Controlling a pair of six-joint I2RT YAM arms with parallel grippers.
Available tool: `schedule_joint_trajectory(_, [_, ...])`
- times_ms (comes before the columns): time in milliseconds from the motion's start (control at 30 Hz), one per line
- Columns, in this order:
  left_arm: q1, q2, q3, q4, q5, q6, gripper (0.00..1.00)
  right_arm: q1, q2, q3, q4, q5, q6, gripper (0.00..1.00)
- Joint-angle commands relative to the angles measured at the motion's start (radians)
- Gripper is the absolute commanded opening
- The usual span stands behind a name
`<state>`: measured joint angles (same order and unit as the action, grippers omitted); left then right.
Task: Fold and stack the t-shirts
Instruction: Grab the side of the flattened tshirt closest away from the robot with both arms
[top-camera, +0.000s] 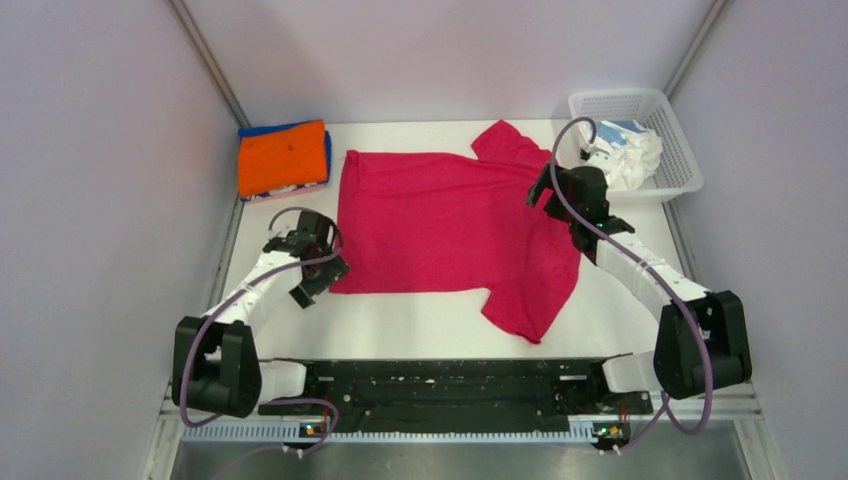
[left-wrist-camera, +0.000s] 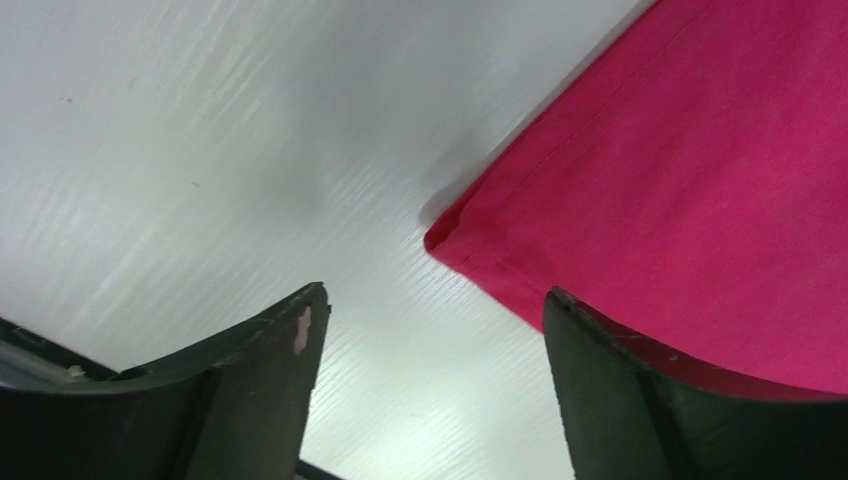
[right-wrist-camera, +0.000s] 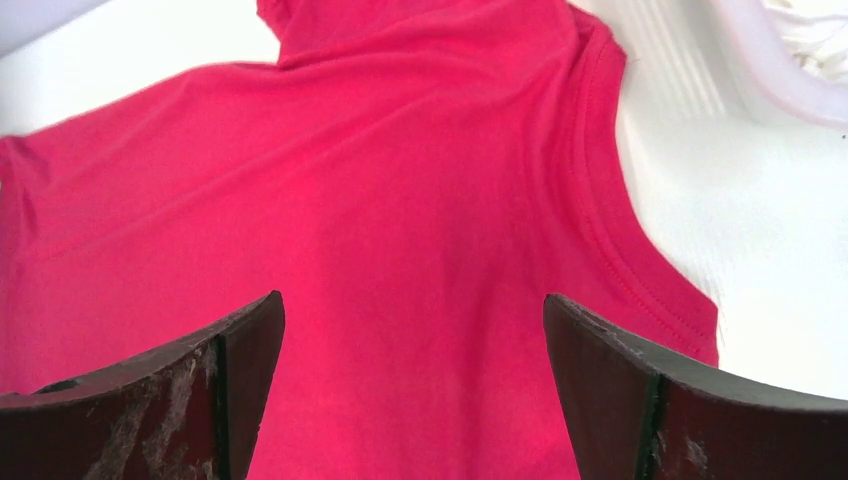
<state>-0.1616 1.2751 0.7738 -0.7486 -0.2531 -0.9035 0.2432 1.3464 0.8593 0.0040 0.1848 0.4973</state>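
Note:
A crimson-pink t-shirt lies spread flat in the middle of the white table, its hem to the left and its sleeves to the right. My left gripper is open and empty at the shirt's near-left hem corner. In the left wrist view that corner lies just ahead of the open gripper, with the right finger over the cloth. My right gripper is open and empty above the shirt's shoulder area. In the right wrist view the shirt fills the space between the fingers of that gripper.
A folded orange shirt lies on a folded blue one at the back left. A white mesh basket at the back right holds white and pale blue shirts. Its rim shows in the right wrist view.

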Motion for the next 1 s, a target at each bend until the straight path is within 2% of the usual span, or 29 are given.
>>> schedule_joint_trajectory(0, [0.0, 0.055, 0.0, 0.107, -0.036, -0.086, 0.77, 0.043, -0.006, 0.064, -0.054, 0.066, -0.035, 0.99])
schedule_joint_trajectory(233, [0.0, 0.116, -0.033, 0.146, -0.037, -0.144, 0.57, 0.051, -0.044, 0.043, -0.108, 0.069, -0.045, 0.99])
schedule_joint_trajectory(300, [0.001, 0.125, -0.047, 0.166, -0.033, -0.152, 0.55, 0.054, -0.057, 0.029, -0.116, 0.068, -0.045, 0.99])
schedule_joint_trajectory(367, [0.0, 0.139, -0.048, 0.171, -0.027, -0.16, 0.45, 0.057, -0.067, 0.021, -0.137, 0.07, -0.045, 0.99])
schedule_joint_trajectory(467, [0.0, 0.15, -0.074, 0.183, -0.021, -0.17, 0.37, 0.058, -0.078, 0.016, -0.175, 0.088, -0.044, 0.99])
schedule_joint_trajectory(567, [0.0, 0.149, -0.101, 0.216, -0.017, -0.173, 0.24, 0.061, -0.092, 0.017, -0.218, 0.111, -0.046, 0.99])
schedule_joint_trajectory(667, [0.001, 0.151, -0.104, 0.232, -0.014, -0.178, 0.0, 0.073, -0.104, 0.03, -0.295, 0.137, -0.058, 0.99])
schedule_joint_trajectory(800, [0.0, 0.133, -0.108, 0.231, -0.012, -0.161, 0.0, 0.128, -0.106, 0.056, -0.481, 0.142, -0.05, 0.98])
schedule_joint_trajectory(967, [0.001, 0.085, -0.114, 0.204, -0.038, -0.141, 0.0, 0.246, -0.073, 0.049, -0.787, 0.069, 0.0, 0.91])
